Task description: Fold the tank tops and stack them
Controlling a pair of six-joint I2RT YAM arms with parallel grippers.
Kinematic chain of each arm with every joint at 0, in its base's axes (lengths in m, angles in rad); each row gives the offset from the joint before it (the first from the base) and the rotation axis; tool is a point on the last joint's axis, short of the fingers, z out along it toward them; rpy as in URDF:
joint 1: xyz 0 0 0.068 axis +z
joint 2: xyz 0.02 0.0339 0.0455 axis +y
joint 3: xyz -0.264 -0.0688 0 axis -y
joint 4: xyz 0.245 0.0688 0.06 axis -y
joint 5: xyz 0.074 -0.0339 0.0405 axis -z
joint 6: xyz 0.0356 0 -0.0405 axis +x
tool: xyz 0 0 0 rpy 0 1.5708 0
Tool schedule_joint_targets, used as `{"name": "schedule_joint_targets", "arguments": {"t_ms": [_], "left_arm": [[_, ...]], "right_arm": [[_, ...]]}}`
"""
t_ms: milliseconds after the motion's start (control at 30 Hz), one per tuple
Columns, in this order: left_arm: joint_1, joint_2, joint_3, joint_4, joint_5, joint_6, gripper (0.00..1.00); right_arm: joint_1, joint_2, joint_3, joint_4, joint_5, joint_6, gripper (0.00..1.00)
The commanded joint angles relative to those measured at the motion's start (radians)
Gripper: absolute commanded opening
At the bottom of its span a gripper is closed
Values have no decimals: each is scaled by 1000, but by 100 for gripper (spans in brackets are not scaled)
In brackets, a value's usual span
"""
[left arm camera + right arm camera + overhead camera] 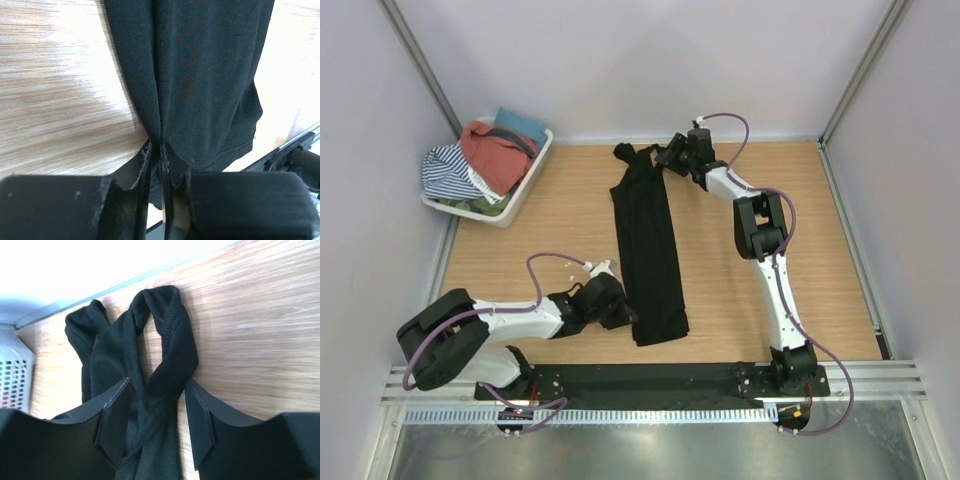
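The black tank top (645, 250) lay on the table (540, 240), folded lengthwise into a long narrow strip, with its straps bunched at the far end and its hem at the near end. The rust-red tank top (492, 155), with dark strap edging showing, sat crumpled in the white basket (532, 178).
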Motion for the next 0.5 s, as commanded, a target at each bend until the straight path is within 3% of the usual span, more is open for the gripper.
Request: {"name": "schedule_joint_targets", "arguments": {"t_ms": [0,333,400,467], "left_arm": [[-11,25,-66,-171,-36,22,14],[-11,-117,-122,-288,-59,47,13],[-11,-169,-139,-305,-64,45,17],[-11,-197,-156,-308,-62,41,31]], "right_arm": [[-7,-140,-56,-11,13,-101,53],[-8,-596,-602,-60,13,-195,62],[-2,-718,-758,-63,-27,-184,63],[21,-795,-897,-115,-55,-179,60]]}}
